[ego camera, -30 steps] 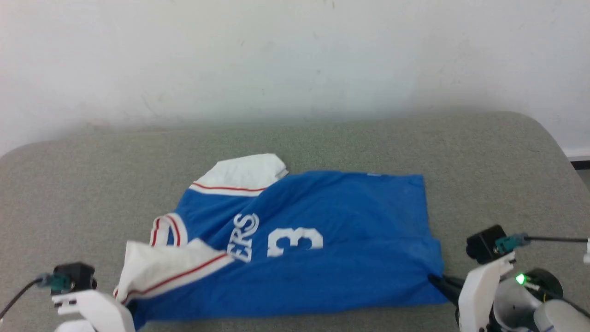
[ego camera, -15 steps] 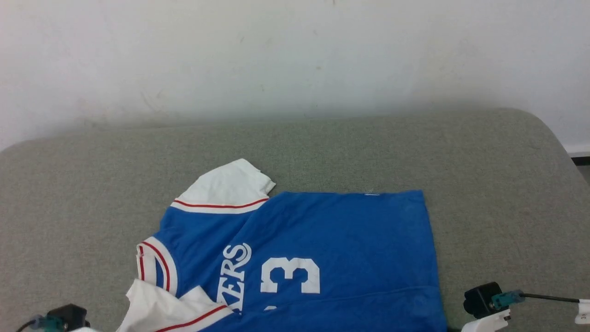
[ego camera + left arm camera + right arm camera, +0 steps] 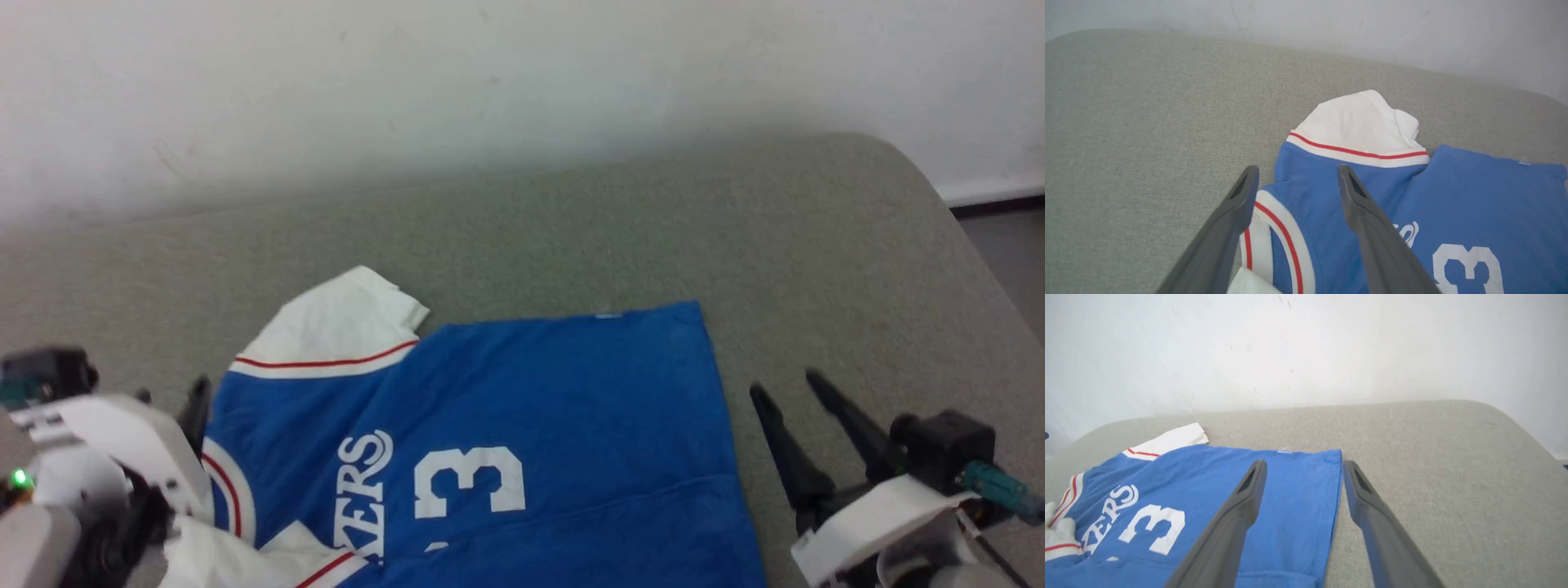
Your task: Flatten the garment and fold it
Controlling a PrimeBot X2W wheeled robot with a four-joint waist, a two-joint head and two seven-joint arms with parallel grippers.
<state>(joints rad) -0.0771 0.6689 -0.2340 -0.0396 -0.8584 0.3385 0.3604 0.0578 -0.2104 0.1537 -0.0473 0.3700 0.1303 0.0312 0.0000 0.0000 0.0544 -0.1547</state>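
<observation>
Since one second ago both grippers have let go of the near edge of the garment and spread their fingers. The head camera has also swung, so the whole scene sits differently in its view.

The royal-blue jersey shirt (image 3: pixel 563 392), with white "ERS" lettering and a white 3 showing, lies on a grey-green padded surface with rounded corners (image 3: pixel 816 245), collar to the robot's left and hem to its right. A crease (image 3: pixel 620 500) runs across the blue body near the robot. The far white sleeve with a red stripe (image 3: pixel 331 322) juts out crumpled at the far left. The near white sleeve (image 3: pixel 208 559) lies bunched at the bottom edge of the head view. A white wall (image 3: pixel 490 82) rises behind the pad, with a dark baseboard strip (image 3: pixel 996 200) at the right.

The left arm's white wrist housing (image 3: pixel 122 445) hides part of the red-striped white collar (image 3: pixel 1267 241) in the head view.

The left gripper (image 3: pixel 1297 169) has its jaws wide apart with nothing clamped between them. It points away from the robot, one finger on each side of the collar.

The right gripper (image 3: pixel 784 384) likewise has its jaws wide apart and holds nothing. It sits just beside the hem, fingers angled up and slightly to the left. In the right wrist view one finger lies over blue cloth and the other over bare pad. Neither tip touches.
</observation>
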